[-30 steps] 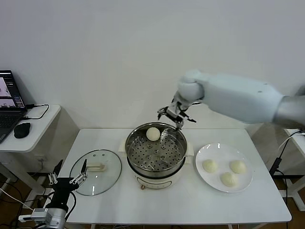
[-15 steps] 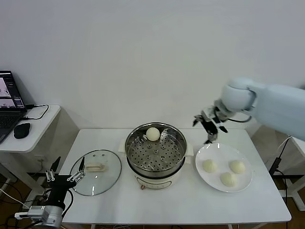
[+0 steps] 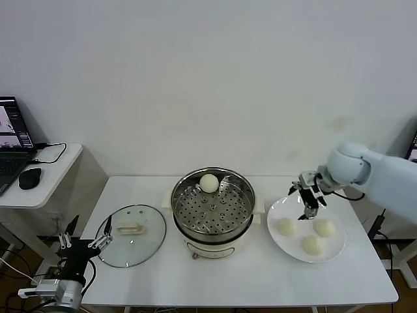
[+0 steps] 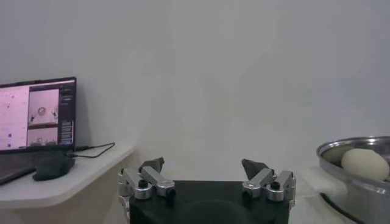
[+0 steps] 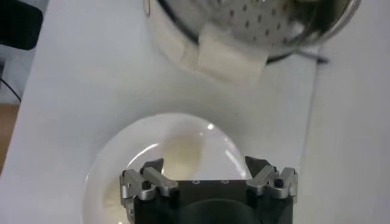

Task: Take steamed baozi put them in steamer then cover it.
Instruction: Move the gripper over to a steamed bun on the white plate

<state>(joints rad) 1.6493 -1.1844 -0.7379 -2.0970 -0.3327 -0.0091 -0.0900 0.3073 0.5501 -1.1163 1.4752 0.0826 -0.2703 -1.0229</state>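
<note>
One steamed baozi [image 3: 208,183] lies on the perforated tray at the back of the steamer [image 3: 212,215]. Three more baozi [image 3: 286,226] [image 3: 324,227] [image 3: 313,244] rest on the white plate [image 3: 279,242] to its right. Just over the plate's far edge hovers my right gripper [image 3: 307,203], open and empty; in the right wrist view the gripper [image 5: 205,165] has a baozi [image 5: 183,152] beyond its jaws. The cover [image 3: 131,235] lies flat on the table left of the steamer. Off the table's front left corner my left gripper [image 3: 83,241] [image 4: 204,167] waits open.
A side table at the left carries a laptop [image 3: 13,140] and a black mouse [image 3: 30,177]. The steamer's cream side handle [image 5: 231,55] sticks out towards the plate. Bare white tabletop [image 3: 228,277] stretches along the front.
My right gripper has swung from over the steamer's back rim to the right and down, ending above the plate. The left arm has shifted slightly to the left.
</note>
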